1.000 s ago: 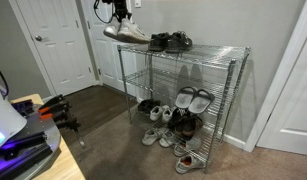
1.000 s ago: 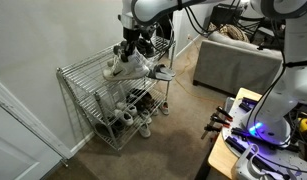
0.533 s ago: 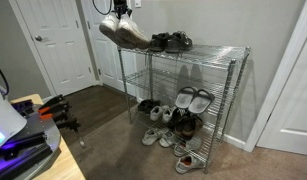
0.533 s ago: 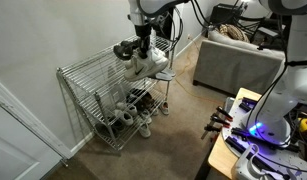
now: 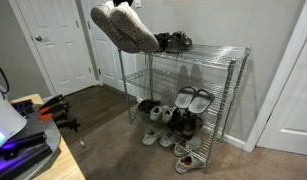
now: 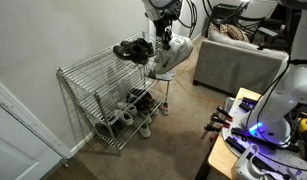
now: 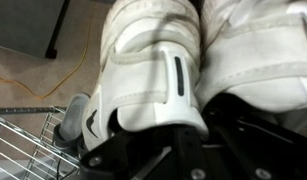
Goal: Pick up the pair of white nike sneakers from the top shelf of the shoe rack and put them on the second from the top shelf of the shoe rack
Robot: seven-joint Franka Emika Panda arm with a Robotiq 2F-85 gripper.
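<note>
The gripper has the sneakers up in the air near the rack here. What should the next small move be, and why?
Probably lower the white sneakers straight down, outside the rack frame, to the level of the second shelf. The gripper holds them higher than the top shelf, where dark shoes sit, and the second shelf looks bare except for a pair of grey slides at one end.

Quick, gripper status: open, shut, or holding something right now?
Gripper: shut on the pair of white sneakers, held in the air.

The pair of white sneakers [image 5: 124, 25] hangs tilted in the air, just off the shoe rack's [image 5: 198, 92] top shelf.
</note>
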